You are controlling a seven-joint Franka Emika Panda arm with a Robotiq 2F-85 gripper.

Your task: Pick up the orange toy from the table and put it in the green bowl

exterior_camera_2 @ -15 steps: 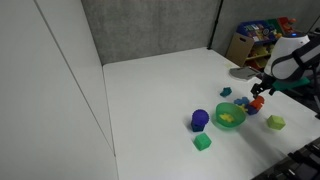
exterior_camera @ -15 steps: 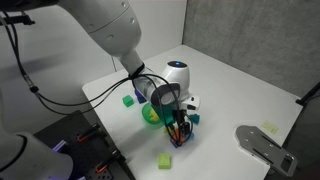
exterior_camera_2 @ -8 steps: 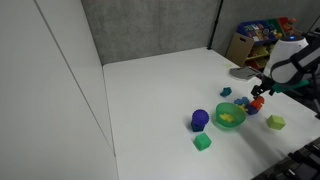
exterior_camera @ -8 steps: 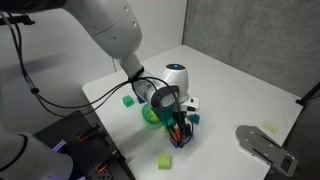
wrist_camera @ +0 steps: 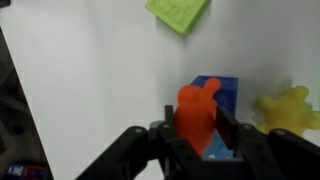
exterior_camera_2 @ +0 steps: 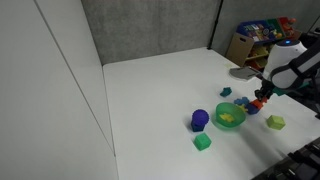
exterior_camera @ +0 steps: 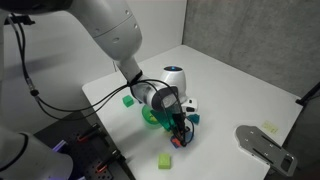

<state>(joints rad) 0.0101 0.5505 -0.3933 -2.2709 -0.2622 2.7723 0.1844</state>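
Note:
The orange toy (wrist_camera: 194, 112) is between my gripper's (wrist_camera: 197, 120) two black fingers, which press on its sides. It rests on a blue block (wrist_camera: 224, 92). In both exterior views the gripper (exterior_camera: 180, 134) (exterior_camera_2: 258, 100) is down at the table just beside the green bowl (exterior_camera: 149, 117) (exterior_camera_2: 229, 117), and the toy (exterior_camera_2: 256, 103) shows as an orange-red spot under the fingers. The bowl holds something yellowish.
A yellow toy (wrist_camera: 290, 108) lies just past the blue block, and a green block (wrist_camera: 178, 12) lies farther off. A purple ball (exterior_camera_2: 200, 120) and a green cube (exterior_camera_2: 203, 142) sit by the bowl. Another green block (exterior_camera: 165, 160) is near the table edge.
The jaws have closed in from wide open onto the orange toy. The arm has shifted slightly lower over the toys.

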